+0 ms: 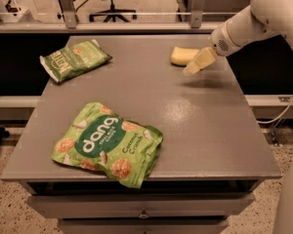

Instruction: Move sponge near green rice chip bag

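The sponge is a small pale yellow block lying at the far right of the grey table. The green rice chip bag, lime green with "dang" on it, lies flat near the table's front left. My gripper hangs from the white arm at the upper right, with its tip just to the front right of the sponge, close above the table top. It holds nothing that I can see.
A smaller, darker olive-green bag lies at the table's far left. A drawer front runs below the front edge. Office chairs and a rail stand beyond the far edge.
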Robot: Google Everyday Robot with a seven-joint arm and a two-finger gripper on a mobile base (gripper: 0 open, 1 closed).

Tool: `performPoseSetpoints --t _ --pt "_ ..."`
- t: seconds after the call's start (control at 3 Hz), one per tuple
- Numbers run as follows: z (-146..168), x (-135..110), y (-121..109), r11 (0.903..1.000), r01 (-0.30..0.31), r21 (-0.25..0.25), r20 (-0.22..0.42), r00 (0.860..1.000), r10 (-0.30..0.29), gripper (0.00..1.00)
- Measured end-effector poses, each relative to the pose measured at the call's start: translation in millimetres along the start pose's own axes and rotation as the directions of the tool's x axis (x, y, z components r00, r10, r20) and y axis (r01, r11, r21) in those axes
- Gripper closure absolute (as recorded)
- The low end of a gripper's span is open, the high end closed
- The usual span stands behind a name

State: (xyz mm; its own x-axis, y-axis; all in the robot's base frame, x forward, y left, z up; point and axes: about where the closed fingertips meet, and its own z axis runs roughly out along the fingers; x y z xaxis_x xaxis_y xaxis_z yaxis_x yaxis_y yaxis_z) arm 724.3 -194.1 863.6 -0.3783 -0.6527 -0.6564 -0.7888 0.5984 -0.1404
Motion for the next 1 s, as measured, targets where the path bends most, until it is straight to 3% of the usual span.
performPoseSetpoints --t 0.33,0.67,1.0 --pt "19.1 4.2 -15.5 0.9948 -0.100 -0.020 0.061 0.993 0.101 0.00" --pt "27.9 1.9 -19.9 0.9846 -0.166 -0.056 0.084 0.982 0.170 0.18" --pt "23.2 -3.2 -17.2 0.9822 -0.170 -0.079 0.097 0.979 0.178 0.41"
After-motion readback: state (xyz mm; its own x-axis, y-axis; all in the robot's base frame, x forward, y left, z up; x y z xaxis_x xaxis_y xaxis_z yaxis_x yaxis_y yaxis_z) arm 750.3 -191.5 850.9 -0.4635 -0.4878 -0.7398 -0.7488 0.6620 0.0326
